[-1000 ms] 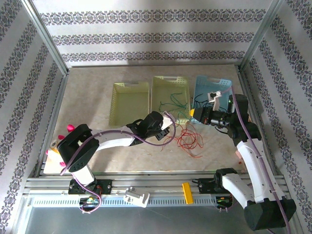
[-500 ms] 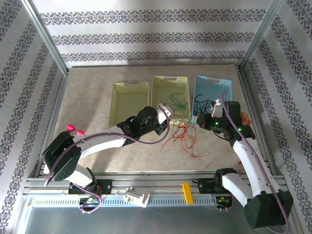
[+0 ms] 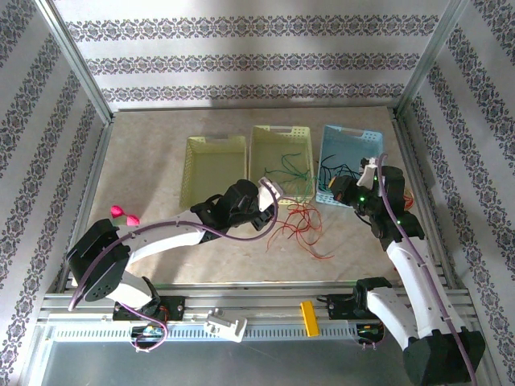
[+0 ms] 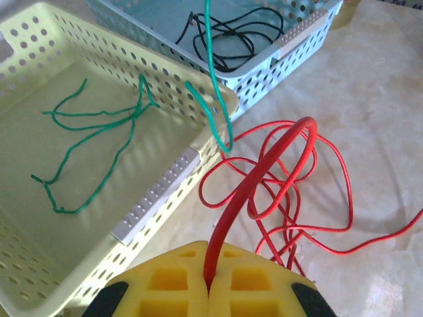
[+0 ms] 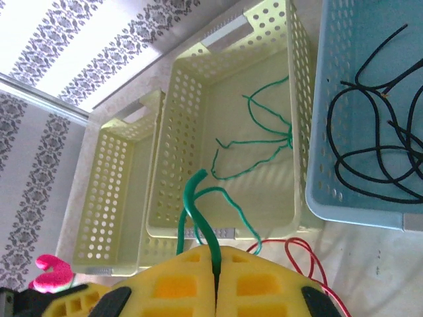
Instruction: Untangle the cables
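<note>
Left end effector (image 4: 209, 294) is clamped tight on a red cable (image 4: 264, 168), which arches up from between its pads and falls in loose loops on the tabletop (image 4: 370, 79) just ahead. The right end effector (image 5: 216, 281), jaws likewise closed, pinches a green cable (image 5: 190, 198). Beyond it a further green strand (image 5: 289, 135) lies in a pale yellow basket (image 5: 173, 119), and a black cable (image 5: 360, 148) coils in the blue basket (image 5: 316, 99) to its right.
</note>
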Motion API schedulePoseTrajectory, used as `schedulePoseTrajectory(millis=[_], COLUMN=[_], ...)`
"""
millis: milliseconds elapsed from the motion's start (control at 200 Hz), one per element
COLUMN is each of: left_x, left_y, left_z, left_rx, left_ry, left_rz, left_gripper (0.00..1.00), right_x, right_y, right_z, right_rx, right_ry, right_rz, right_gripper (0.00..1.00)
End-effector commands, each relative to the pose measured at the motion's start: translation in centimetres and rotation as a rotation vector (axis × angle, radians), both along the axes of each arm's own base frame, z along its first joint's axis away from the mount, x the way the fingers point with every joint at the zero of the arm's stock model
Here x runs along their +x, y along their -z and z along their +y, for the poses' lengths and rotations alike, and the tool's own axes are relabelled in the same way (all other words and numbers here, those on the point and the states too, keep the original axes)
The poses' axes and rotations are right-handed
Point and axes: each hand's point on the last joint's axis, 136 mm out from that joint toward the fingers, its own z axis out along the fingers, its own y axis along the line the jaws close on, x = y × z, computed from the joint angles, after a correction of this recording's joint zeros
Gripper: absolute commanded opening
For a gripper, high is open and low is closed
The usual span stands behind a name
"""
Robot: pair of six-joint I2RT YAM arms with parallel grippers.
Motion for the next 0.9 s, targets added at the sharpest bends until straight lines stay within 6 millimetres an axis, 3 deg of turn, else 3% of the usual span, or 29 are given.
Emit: schedulePoseTrajectory(millis=[0,290,475,650,685,765,895], left_x=[-1.5,-0.1,0.9,0.6,0.6,0.6,0.6], left_y=[0.0,0.6,0.5,0.8,0.8,0.8,0.4], left_z=[-0.3,1.3,2.7,2.9,3.0,3.2,3.6], left_rx=[-0.022,-0.032,-0.04,-0.045,-0.045,-0.042,-0.037], left_ry=[0.023,-0.122,-0.235,-0.25,-0.252,-0.259,-0.263], left_rz=[0.041,0.032,0.02,0.047,0.047,0.04,0.029], left_gripper=[0.0,0.0,0.0,0.0,0.0,0.0,0.0], right_x=[1.4,4.6,9.0,13.7,14.4,15.1,14.2], right_y=[-2.2,-3.9,-2.8,-1.3,-0.4,1.3,2.7], right_z=[-0.8,0.0,1.4,5.1,5.6,6.5,4.9], right_rx=[0.01,0.067,0.062,0.138,0.148,0.144,0.082], right_ry=[0.063,0.067,0.085,0.009,0.01,0.0,0.072], right_rz=[-0.083,-0.144,-0.145,-0.13,-0.116,-0.074,-0.039], right_gripper=[0.0,0.0,0.0,0.0,0.05,0.32,0.48])
